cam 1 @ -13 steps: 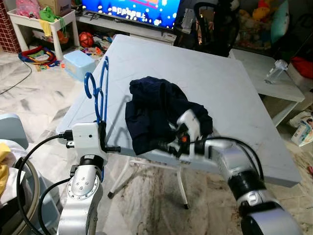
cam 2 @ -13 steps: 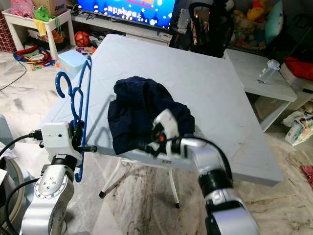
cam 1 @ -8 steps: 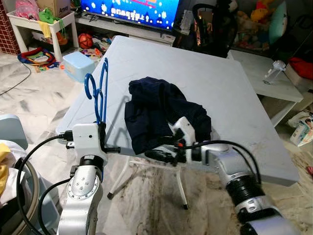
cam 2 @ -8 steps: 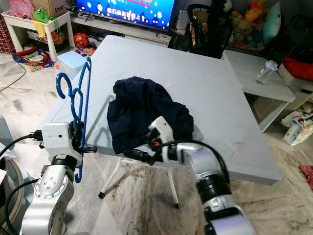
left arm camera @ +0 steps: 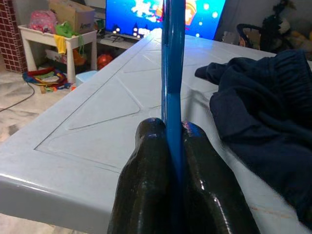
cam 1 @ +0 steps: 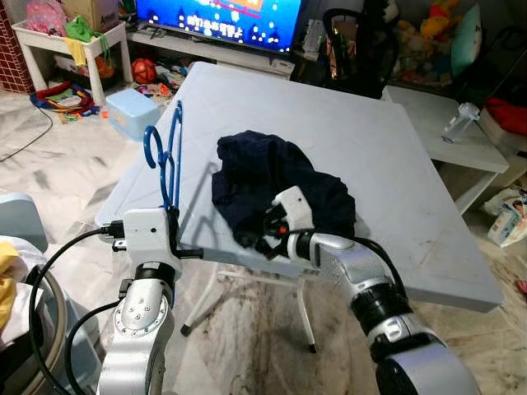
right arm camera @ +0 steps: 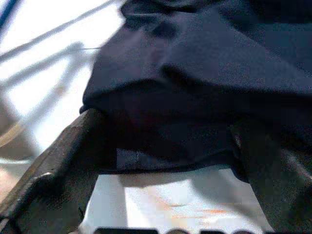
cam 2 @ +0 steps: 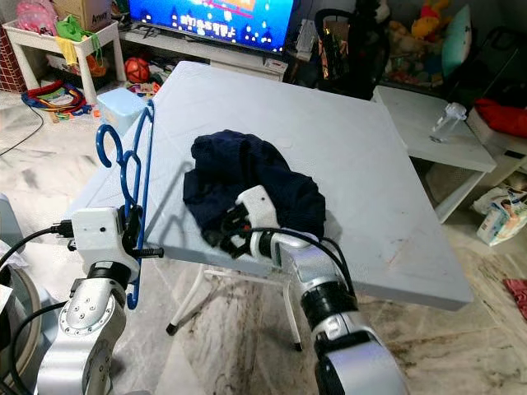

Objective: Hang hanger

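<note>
A blue hanger [cam 1: 169,160] stands upright at the front left edge of the pale table [cam 1: 395,164], with my left gripper [left arm camera: 168,127] shut on its lower bar. A crumpled dark navy garment [cam 1: 272,177] lies on the table near the front edge. My right gripper [cam 1: 251,237] is at the garment's front left edge. In the right wrist view its fingers [right arm camera: 48,170] stand open with the garment's hem [right arm camera: 185,107] lying between them, just above the table top.
A small white side table with a clear bottle [cam 1: 461,121] stands to the right. A TV [cam 1: 222,16], a blue stool [cam 1: 132,109] and toys are behind and to the left. A basket [cam 1: 25,271] sits at the near left on the marble floor.
My right gripper moved slightly down and left along the garment's front edge. The left arm and hanger have not moved.
</note>
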Motion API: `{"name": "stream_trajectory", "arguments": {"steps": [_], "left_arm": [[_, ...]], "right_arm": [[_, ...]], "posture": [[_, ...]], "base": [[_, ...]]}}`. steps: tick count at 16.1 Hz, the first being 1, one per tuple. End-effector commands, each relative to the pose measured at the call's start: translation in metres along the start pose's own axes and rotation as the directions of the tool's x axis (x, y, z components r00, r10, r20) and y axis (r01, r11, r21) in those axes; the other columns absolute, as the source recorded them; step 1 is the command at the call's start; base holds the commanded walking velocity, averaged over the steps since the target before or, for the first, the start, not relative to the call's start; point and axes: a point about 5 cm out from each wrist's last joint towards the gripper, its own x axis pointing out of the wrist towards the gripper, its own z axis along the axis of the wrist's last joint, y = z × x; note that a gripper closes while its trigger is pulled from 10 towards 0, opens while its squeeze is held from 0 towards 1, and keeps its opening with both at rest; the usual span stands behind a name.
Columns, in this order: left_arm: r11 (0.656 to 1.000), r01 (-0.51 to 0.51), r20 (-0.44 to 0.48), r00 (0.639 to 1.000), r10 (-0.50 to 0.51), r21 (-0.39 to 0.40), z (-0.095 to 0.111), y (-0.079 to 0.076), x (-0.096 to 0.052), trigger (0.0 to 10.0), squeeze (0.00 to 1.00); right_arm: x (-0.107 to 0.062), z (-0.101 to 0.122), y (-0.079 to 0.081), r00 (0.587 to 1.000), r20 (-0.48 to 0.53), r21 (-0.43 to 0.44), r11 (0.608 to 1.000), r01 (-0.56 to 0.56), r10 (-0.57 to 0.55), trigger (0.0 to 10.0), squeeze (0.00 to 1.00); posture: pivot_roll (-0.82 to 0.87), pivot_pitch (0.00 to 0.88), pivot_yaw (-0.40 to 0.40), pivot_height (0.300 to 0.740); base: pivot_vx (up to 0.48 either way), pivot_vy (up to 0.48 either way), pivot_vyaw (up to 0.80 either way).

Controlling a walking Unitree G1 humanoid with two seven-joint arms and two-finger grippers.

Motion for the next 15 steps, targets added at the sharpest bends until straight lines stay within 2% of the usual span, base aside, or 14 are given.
{"name": "stream_trajectory", "arguments": {"steps": [1, 4, 7, 9, 11, 12, 13, 15], "left_arm": [[1.0, 0.02, -0.025, 0.999, -0.02, -0.007, -0.004, -0.005, -0.001, 10.0, 0.0], [1.0, 0.018, -0.027, 0.999, -0.018, -0.007, -0.004, -0.005, -0.001, 10.0, 0.0], [1.0, 0.02, -0.03, 0.999, -0.02, -0.004, -0.005, -0.005, -0.002, 10.0, 0.0], [1.0, 0.015, -0.031, 0.999, -0.015, -0.003, -0.004, -0.004, -0.002, 10.0, 0.0], [1.0, 0.013, -0.03, 0.999, -0.013, -0.002, -0.004, -0.004, -0.002, 10.0, 0.0], [1.0, 0.01, -0.032, 0.999, -0.01, -0.002, -0.005, -0.004, -0.003, 10.0, 0.0], [1.0, 0.009, -0.032, 0.999, -0.009, -0.003, -0.005, -0.004, -0.003, 10.0, 0.0], [1.0, 0.012, -0.032, 0.999, -0.012, -0.004, -0.005, -0.006, -0.002, 10.0, 0.0]], "right_arm": [[-0.005, -0.007, -0.018, 0.99, -0.04, 0.01, 0.991, 0.135, -0.134, 10.0, 1.0], [-0.006, -0.003, -0.03, 0.967, -0.035, 0.019, 0.968, 0.252, -0.251, 10.0, 1.0], [-0.007, 0.012, -0.042, 0.925, -0.019, 0.012, 0.925, 0.381, -0.381, 10.0, 1.0], [-0.009, 0.03, -0.05, 0.879, 0.026, -0.031, 0.878, 0.477, -0.476, 10.0, 1.0], [-0.009, 0.045, -0.052, 0.854, 0.069, -0.005, 0.856, 0.517, -0.516, 10.0, 1.0], [-0.011, 0.059, -0.055, 0.807, 0.112, 0.042, 0.814, 0.579, -0.58, 10.0, 0.98], [-0.012, 0.062, -0.055, 0.793, 0.121, 0.048, 0.801, 0.596, -0.597, 10.0, 0.89], [-0.012, 0.065, -0.056, 0.78, 0.127, 0.05, 0.79, 0.611, -0.612, 10.0, 0.87]], "posture": [[0.2, 0.07, -0.183, 0.74], [0.2, 0.074, -0.186, 0.74], [0.2, 0.078, -0.185, 0.74], [0.21, 0.078, -0.186, 0.74], [0.22, 0.077, -0.189, 0.74], [0.21, 0.077, -0.189, 0.74], [0.21, 0.077, -0.189, 0.74], [0.21, 0.071, -0.193, 0.74]], "base": [[0.0, 0.0, 0.0], [0.0, 0.0, 0.0], [0.0, 0.0, 0.0], [0.0, 0.0, 0.0], [0.0, 0.0, 0.0], [0.0, 0.0, 0.0], [0.0, 0.0, 0.0], [0.0, 0.0, 0.0]]}}
